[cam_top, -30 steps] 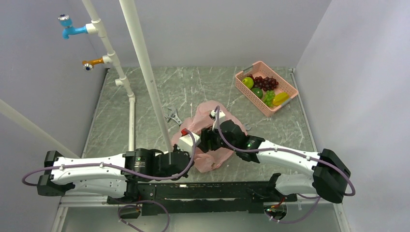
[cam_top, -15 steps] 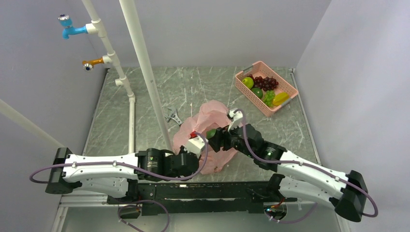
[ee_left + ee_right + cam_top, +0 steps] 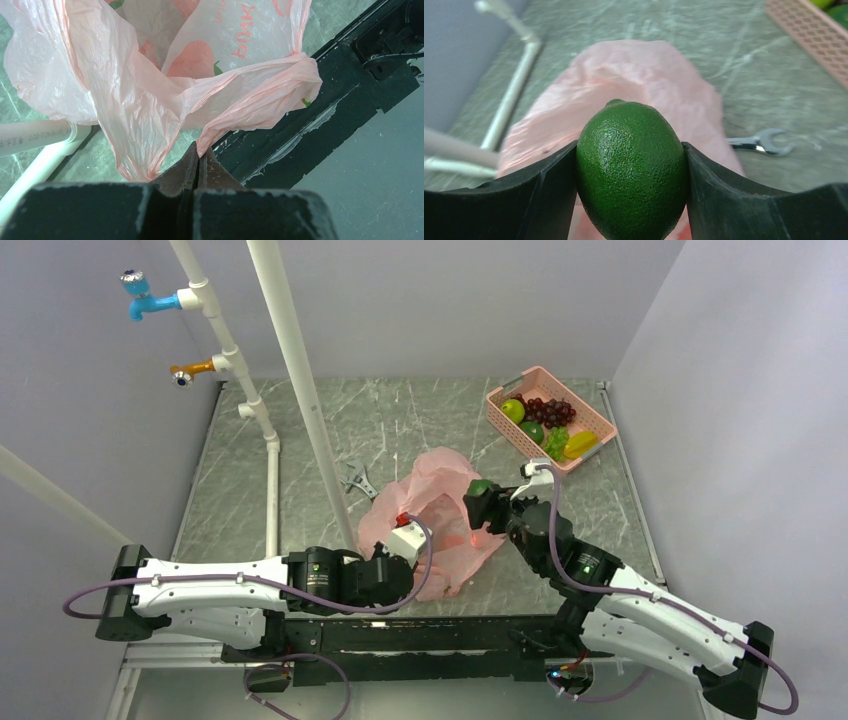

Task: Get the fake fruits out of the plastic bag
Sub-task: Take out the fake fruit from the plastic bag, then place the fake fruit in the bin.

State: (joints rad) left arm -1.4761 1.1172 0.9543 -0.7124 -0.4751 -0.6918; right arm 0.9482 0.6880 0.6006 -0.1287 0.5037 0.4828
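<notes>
The right hand (image 3: 484, 505) is clamped on a green lime (image 3: 631, 167), its two fingers pressing the fruit's sides, above the right edge of the plastic bag (image 3: 440, 535) at the centre of the top view. The left hand (image 3: 198, 162) is pinched together on a fold of the bag's rim, holding it up off the bench (image 3: 300, 440). The lime is round and glossy and gripped only across its middle, so a quick swing toward the basket (image 3: 515, 440) at the upper right could let it squirt out and roll. The thin film could also slide from the left hand's pinch and close the mouth. Compared with half a second ago, the right hand has moved up and right, out of the bag's mouth, while the left arm has barely shifted.
</notes>
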